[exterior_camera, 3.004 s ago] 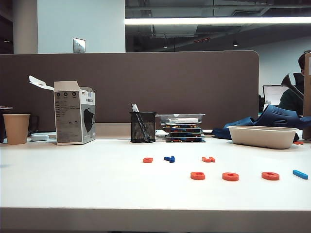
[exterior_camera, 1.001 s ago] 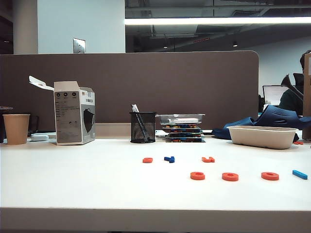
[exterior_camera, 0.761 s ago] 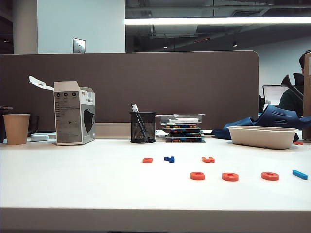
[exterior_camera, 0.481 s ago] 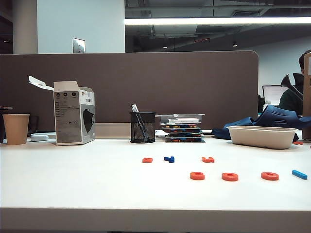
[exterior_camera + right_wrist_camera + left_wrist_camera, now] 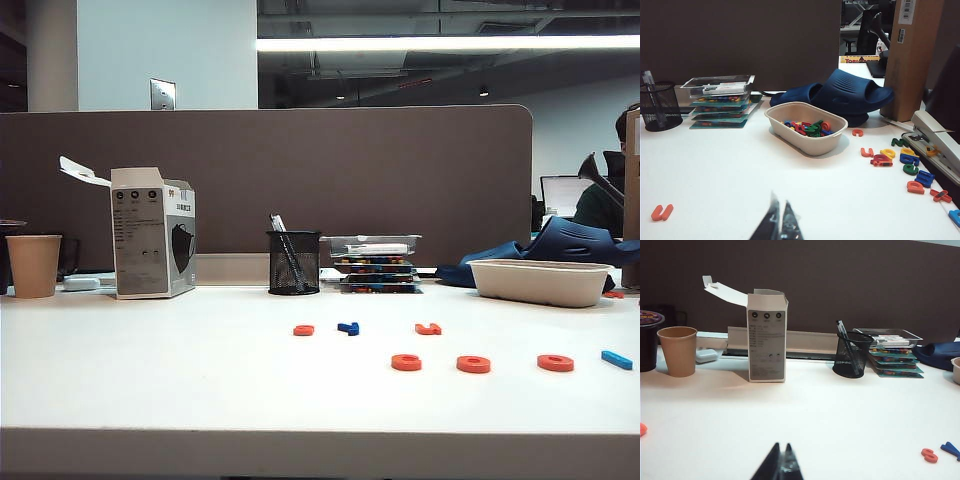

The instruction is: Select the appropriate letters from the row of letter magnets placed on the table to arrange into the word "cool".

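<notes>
Your left claw (image 5: 781,466) and right claw (image 5: 780,222) are both pinched closed on nothing, parked low over the near edge of the bench (image 5: 150,380), presumably because the spelling looks done. Three orange rings (image 5: 473,364) and the light-blue bar (image 5: 617,359) lie in a line toward the bench's right edge, reading "cool". Nothing on the bench has shifted from the earlier frames.

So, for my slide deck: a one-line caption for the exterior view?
Three orange ring-like letters and a light-blue bar lined up on the white table; neither gripper in view.
</notes>
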Controlling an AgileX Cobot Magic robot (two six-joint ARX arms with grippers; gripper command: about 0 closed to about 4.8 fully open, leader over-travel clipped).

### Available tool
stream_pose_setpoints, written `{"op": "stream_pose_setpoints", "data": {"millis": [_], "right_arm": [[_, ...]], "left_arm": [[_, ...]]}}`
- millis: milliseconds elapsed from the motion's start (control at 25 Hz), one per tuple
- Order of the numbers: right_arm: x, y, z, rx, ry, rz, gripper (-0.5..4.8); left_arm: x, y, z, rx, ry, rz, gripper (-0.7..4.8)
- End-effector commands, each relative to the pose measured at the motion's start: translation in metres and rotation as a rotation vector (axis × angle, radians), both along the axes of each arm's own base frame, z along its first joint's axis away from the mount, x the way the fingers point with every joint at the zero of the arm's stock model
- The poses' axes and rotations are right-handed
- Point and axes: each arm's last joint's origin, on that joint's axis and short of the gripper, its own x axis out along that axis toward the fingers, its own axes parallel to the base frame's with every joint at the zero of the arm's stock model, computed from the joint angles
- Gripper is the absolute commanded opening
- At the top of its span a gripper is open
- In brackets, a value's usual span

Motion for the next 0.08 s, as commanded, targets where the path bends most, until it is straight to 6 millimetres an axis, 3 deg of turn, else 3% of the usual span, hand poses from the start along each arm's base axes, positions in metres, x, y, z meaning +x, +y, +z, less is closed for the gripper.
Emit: {"op": "stream_pose_setpoints", "data": {"millis": [40, 80], "right_arm": [[-0.0003, 0.0, -0.0001, -0.001, -0.012, -0.001, 0.09], [-0.0003, 0.0, -0.0002, -0.001, -0.011, -0.001, 0.09]], "left_arm": [[-0.0002, 0.0001, 0.0018, 0.003, -0.012, -0.002, -0.05], [-0.0002, 0.0001, 0.0018, 0.003, -0.012, -0.002, -0.05]]}}
